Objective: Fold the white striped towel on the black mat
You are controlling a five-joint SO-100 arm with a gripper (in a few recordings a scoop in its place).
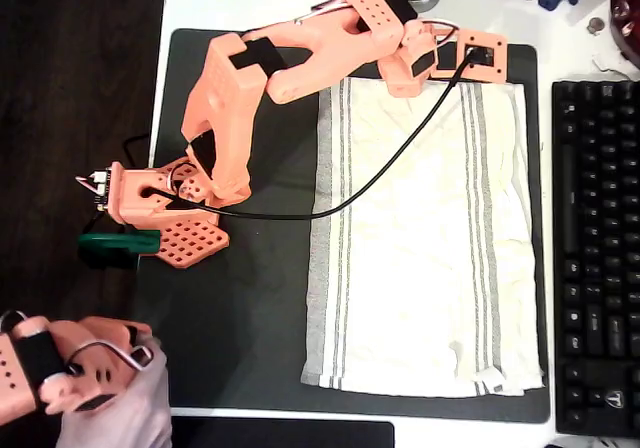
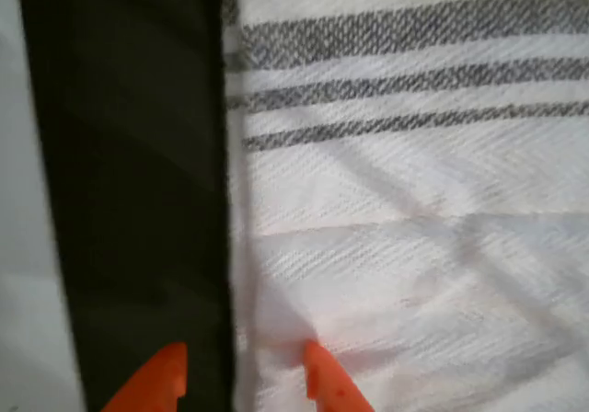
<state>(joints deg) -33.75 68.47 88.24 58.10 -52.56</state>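
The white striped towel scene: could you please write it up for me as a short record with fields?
towel: white striped towel lies spread flat, unfolded, slightly wrinkled
stripes: grey groups near its left and right edges, overhead view
support: black mat, towel on its right part
arm: orange, reaching over the towel's top edge
claw: claw open, fingertips straddling the towel's edge, wrist view
cable: black cable draped across the towel
neighbour: black keyboard right of the mat
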